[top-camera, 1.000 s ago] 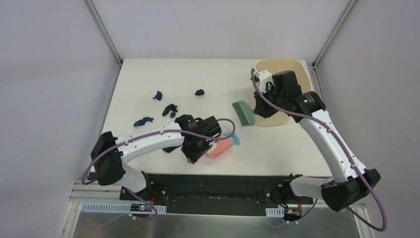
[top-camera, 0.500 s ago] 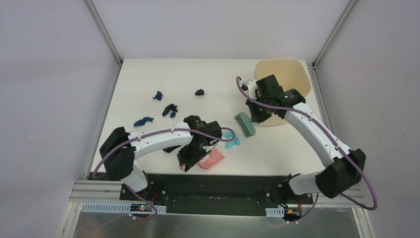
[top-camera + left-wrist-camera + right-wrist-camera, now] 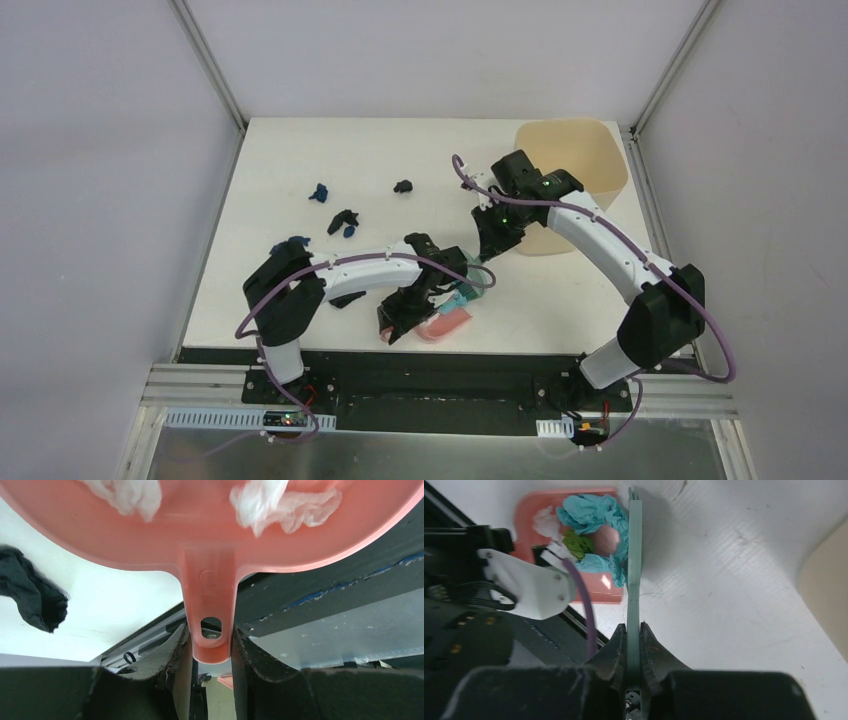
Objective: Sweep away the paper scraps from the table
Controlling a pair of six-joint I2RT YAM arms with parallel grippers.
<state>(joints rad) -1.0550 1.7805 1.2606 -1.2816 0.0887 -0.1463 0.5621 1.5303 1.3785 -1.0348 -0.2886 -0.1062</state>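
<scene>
Brush (image 3: 634, 570) now against paper scraps (image 3: 589, 510) in dustpan (image 3: 531, 507)

Dustpan (image 3: 447, 323) at the near edge of the table (image 3: 560, 300), centre — paper scraps (image 3: 591, 517) lying in it, hand brush (image 3: 634, 550) just behind-right at its mouth, bin (image 3: 590, 140) at far right corner, loose scraps (image 3: 343, 222) behind and left — well apart.

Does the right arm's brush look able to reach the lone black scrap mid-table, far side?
Probably yes: only bare table lies between the brush and that black scrap; the dustpan sits nearer the front edge.
</scene>
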